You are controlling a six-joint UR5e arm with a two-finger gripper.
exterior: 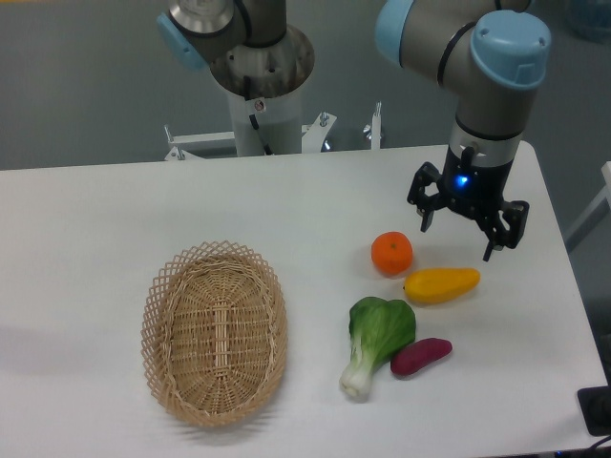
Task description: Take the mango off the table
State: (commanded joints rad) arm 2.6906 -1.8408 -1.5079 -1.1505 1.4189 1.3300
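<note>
The mango [441,284], yellow-orange and elongated with its tapered end to the right, lies on the white table [115,210] at the right. My gripper [459,240] hangs open well above and slightly behind it, fingers spread wide, one fingertip near the orange and the other past the mango's right end. Nothing is between the fingers.
A round orange [392,253] sits just left of the mango. A green bok choy [377,340] and a purple-red sweet potato [421,356] lie in front of it. A wicker basket [215,330] stands at the left. The table's right edge is close by.
</note>
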